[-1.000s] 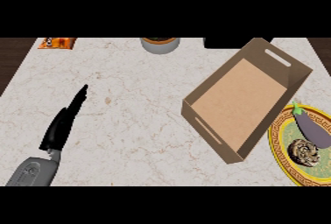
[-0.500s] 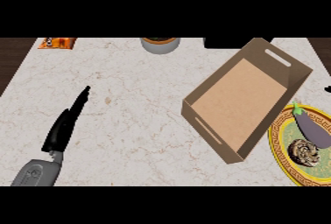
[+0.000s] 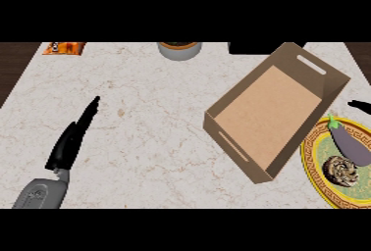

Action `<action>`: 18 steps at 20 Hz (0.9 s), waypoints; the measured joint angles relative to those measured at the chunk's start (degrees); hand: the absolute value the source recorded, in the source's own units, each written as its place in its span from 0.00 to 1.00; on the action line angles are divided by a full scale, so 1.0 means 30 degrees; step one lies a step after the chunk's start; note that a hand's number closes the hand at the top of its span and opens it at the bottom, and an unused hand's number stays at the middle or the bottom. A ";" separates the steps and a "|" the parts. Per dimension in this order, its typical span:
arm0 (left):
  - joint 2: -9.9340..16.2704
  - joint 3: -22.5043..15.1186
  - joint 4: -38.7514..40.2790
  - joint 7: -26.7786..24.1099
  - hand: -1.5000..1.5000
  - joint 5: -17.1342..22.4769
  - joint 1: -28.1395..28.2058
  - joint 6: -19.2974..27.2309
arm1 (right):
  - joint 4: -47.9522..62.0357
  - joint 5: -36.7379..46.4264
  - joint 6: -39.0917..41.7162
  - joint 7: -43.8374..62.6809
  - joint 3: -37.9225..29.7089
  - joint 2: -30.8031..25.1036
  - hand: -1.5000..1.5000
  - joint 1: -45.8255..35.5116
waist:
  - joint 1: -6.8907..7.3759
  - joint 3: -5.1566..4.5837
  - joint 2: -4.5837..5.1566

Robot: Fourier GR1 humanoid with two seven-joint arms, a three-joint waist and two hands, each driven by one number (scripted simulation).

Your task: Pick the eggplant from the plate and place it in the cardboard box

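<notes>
A purple eggplant (image 3: 352, 145) with a green stem lies on a yellow-rimmed green plate (image 3: 312, 166) at the right edge, beside a brown round food item (image 3: 342, 170). The open cardboard box (image 3: 272, 110) sits tilted just left of the plate, touching its rim, with nothing inside. My left hand (image 3: 69, 142) rests at the far left with straight fingers pointing up, holding nothing. A small black part of my right hand (image 3: 359, 106) pokes in at the right edge, above the eggplant and apart from it.
An orange packet (image 3: 64, 47) lies at the back left. A grey bowl (image 3: 179, 50) and a black object (image 3: 253, 47) stand at the back edge. Dark wood borders the marble counter (image 3: 159, 122) on both sides.
A black tip of my right hand has come in at the right edge above the plate. My left hand has shifted slightly. Eggplant and box are where they were.
</notes>
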 measured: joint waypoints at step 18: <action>-0.0887 0.1296 -0.0591 0.0165 0.50 -0.1079 0.0232 -0.1103 | 0.4134 0.3268 -0.1275 -0.1245 -0.0149 0.2524 0.00 -0.1810 | 0.0028 -0.0009 -0.0002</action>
